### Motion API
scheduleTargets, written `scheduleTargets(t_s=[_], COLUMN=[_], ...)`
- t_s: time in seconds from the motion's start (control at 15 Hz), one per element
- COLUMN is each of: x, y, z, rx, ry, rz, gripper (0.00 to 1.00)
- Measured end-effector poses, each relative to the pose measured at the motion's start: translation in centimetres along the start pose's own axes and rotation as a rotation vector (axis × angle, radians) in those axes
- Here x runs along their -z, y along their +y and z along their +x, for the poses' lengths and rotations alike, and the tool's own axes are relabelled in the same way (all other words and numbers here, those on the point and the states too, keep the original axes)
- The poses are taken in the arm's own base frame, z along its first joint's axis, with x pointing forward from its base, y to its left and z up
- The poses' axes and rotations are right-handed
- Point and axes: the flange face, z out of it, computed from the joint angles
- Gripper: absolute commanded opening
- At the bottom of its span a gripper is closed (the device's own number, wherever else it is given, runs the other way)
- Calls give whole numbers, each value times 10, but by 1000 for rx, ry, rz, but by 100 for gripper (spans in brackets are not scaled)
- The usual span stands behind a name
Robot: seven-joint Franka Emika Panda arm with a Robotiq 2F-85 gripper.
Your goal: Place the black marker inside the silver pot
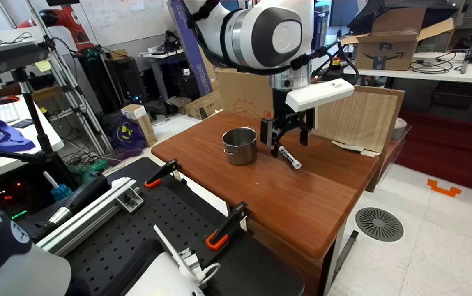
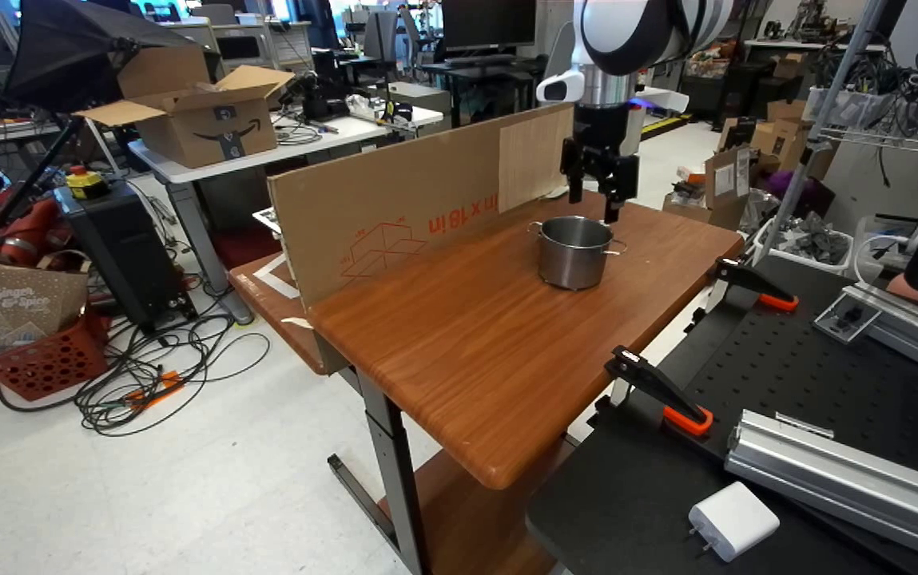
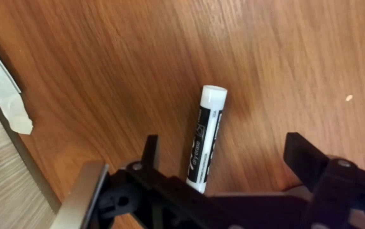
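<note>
Across the middle of the scene stretches a reddish-brown wood-grain counter (image 1: 309,205) with rounded corners. Above its far part hangs a white robot arm with dark grey caps (image 1: 277,37), black cables strapped along it. Just beside the counter's near long edge lies a flat black perforated board (image 1: 178,218); along the opposite edge stands an upright brown cardboard panel with red print (image 2: 395,216). Well apart, behind these, sits an open brown cardboard box (image 1: 387,49).

At the end of the arm, the black two-fingered gripper (image 3: 223,140) points downward, its fingers (image 3: 304,156) spread wide. The fingertips are a short way above the counter. Near it, the dull silver cylindrical metal pot (image 2: 574,263), with thin wire handles, stands upright on the counter in both exterior views, its mouth facing up. Two slim black clamps with orange pads (image 1: 228,224) sit at the board's edge facing the counter.

The slim black marker with white ends (image 3: 206,136) lies on its side on the counter, outside the pot and near it. In the wrist view it stretches between the spread fingers, nearer the finger at picture left, and its dark label reads "dry erase". Off to its side rests a tiny pale fleck (image 3: 349,98).
</note>
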Motion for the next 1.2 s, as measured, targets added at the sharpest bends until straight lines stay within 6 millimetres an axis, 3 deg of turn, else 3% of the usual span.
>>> scheduleTargets(t_s=[0.73, 0.87, 1.2], x=[-17, -22, -27], y=[13, 15, 21], z=[14, 15, 17], rx=[-38, -42, -50], ry=[57, 58, 61], rz=[17, 18, 12], gripper=[100, 74, 36])
